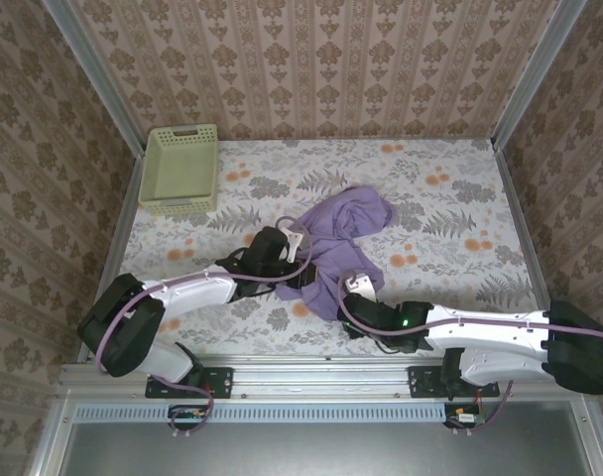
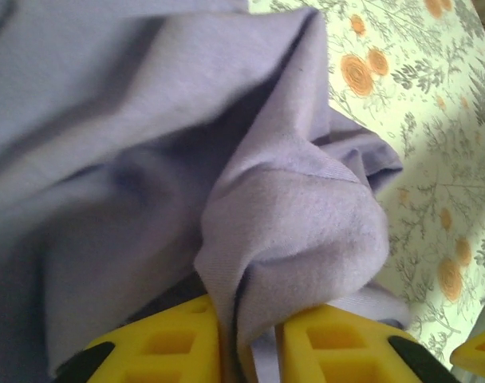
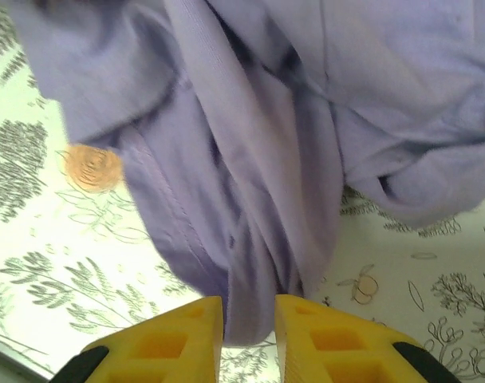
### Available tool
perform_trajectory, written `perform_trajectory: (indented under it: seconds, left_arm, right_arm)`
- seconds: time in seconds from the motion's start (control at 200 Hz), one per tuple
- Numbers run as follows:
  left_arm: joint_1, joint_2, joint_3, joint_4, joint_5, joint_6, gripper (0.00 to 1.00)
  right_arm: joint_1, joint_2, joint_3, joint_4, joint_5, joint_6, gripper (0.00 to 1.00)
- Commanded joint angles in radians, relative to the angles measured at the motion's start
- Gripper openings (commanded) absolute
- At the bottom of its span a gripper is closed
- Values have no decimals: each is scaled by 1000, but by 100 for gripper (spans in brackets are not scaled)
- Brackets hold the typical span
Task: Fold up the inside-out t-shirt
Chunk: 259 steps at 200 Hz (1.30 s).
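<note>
Inside-out t-shirt (image 1: 346, 223) lies bunched mid-frame, its long axis slanting from upper right to lower centre. At its left edge the left gripper (image 2: 249, 323) opens at a fold; at its lower end the right gripper (image 3: 249, 315) opens at another (neither arm is nearer).

The top view looks down from above and behind the arm bases, far enough off to take in the whole bench (image 1: 450, 188) around the t-shirt (image 1: 336, 233). The left wrist view looks out over the left claw (image 2: 248, 327), very close to the t-shirt. The right wrist view looks over the right claw (image 3: 249, 319), equally close. All three share the t-shirt and the flowered bench beside it.
</note>
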Motion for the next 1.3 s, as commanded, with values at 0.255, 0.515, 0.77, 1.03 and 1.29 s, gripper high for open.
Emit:
perform_trajectory:
  seconds: [0.255, 0.515, 0.77, 1.03, 1.29]
  left_arm:
    - [-124, -137, -89, -72, -191, 39, 50]
    - [-130, -29, -96, -3, -158, 11, 53]
    - [-122, 35, -71, 42, -159, -2, 34]
    - [-60, -29, -73, 15, -150, 23, 21]
    - [-13, -35, 8, -62, -195, 71, 11]
  right_arm:
    - [-125, 315, 167, 18, -2, -61, 29]
    - [-219, 376, 202, 48, 15, -89, 21]
    - [-247, 315, 169, 66, 11, -113, 0]
    - [-262, 53, 96, 20, -106, -106, 0]
    - [-261, -148, -4, 81, -213, -43, 0]
